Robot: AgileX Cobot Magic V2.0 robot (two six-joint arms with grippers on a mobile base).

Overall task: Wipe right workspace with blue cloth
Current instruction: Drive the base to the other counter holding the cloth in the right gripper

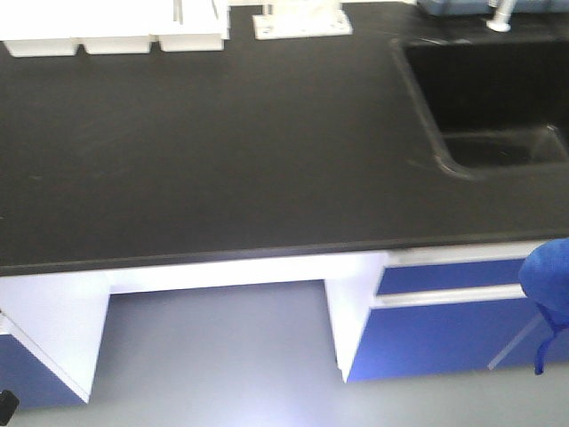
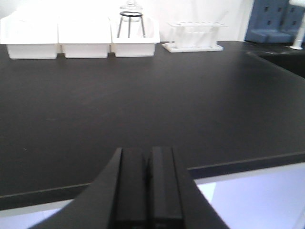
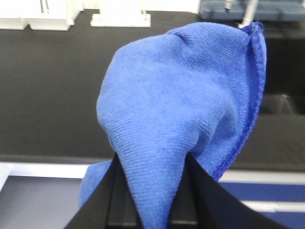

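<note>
The blue cloth [image 3: 181,105] bulges up in front of the right wrist camera, pinched between the black fingers [image 3: 200,186] of my right gripper [image 3: 152,164], which is shut on it. In the front view the blue cloth [image 1: 549,285] hangs at the right edge, below the bench's front edge, with a thin thread trailing down. My left gripper [image 2: 147,155] is shut with nothing in it, hovering short of the front edge of a black benchtop [image 2: 143,105]. That benchtop has a sink. The right workspace is out of view.
A sink basin [image 1: 498,107] is sunk into the benchtop's right end, with a tap base [image 1: 500,20] behind it. White trays [image 1: 116,40] and a white rack [image 1: 302,22] line the back edge. Blue drawers [image 1: 436,329] and a knee gap [image 1: 213,347] lie below.
</note>
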